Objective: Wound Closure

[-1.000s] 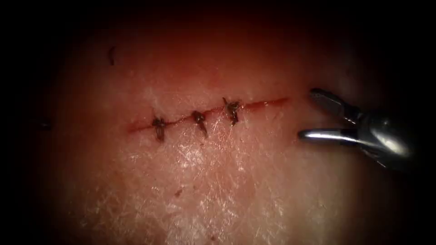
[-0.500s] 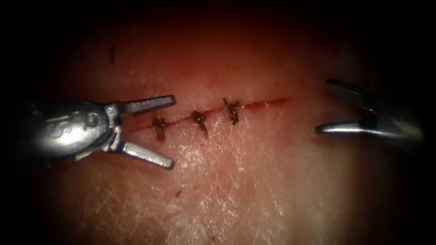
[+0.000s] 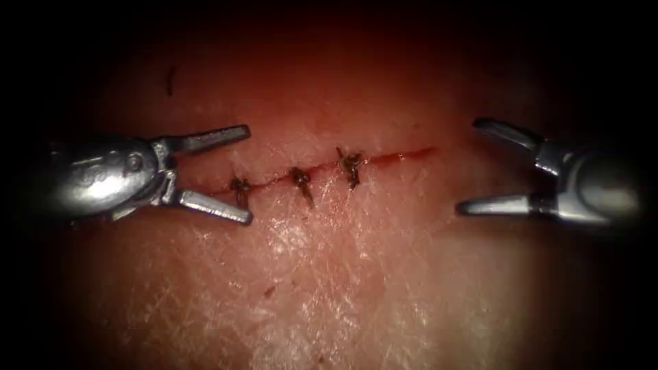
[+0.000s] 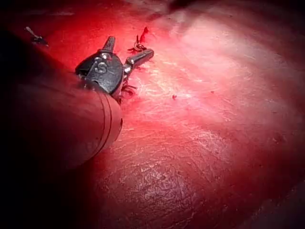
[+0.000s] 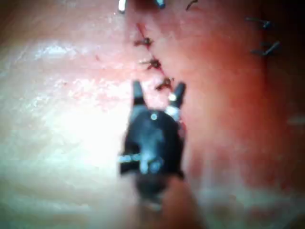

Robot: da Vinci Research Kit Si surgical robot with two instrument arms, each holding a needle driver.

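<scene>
The cut (image 3: 322, 168) runs across the tissue (image 3: 343, 274) and carries three dark knotted stitches (image 3: 300, 179); its right end (image 3: 408, 155) lies bare with red fluid. My left tool (image 3: 248, 175) stands open at the cut's left end, one jaw above the line and one below, next to the leftmost stitch (image 3: 240, 188); it holds nothing. My right tool (image 3: 469, 164) hangs open to the right of the cut's end, holding nothing. The left tool (image 4: 131, 49) appears open in the left wrist view, the right tool (image 5: 158, 88) open near a stitch (image 5: 164, 85) in the right wrist view.
A short cut end of thread (image 3: 168, 81) lies on the tissue at the upper left. A small dark speck (image 3: 269, 291) sits below the cut. Loose thread ends (image 5: 264, 36) lie off to the side in the right wrist view.
The left tool came in from the left, then rose and narrowed its jaws around the cut's left end. The right tool drew back to the right, then returned slightly leftward, still open.
</scene>
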